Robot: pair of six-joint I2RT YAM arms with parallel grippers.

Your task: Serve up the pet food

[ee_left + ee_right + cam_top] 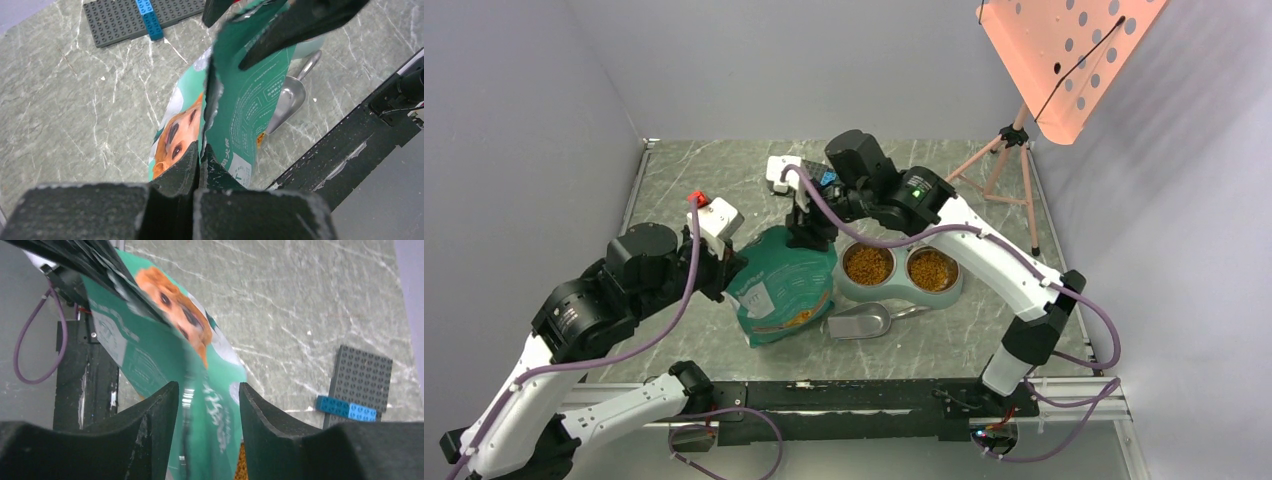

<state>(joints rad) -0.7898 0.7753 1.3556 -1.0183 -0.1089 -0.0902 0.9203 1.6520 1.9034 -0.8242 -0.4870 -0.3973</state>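
OK, your left gripper [198, 157] is clamped on the pouch [250, 100] edge. Your right gripper [207, 410] stands parted, pouch rim between its fingers, not pinched. Pet food [869, 265] fills both cups of the twin bowl [894, 293]. Pouch contents are mostly hidden, with only an orange sliver near the bottom. The scoop [862, 322] is just beside the bowl, and the brick plate [786, 168] is half behind the right arm.

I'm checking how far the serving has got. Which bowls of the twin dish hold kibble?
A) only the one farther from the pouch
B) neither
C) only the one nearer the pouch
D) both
D: in the top view, both bowls of the twin dish are filled with orange-brown kibble.
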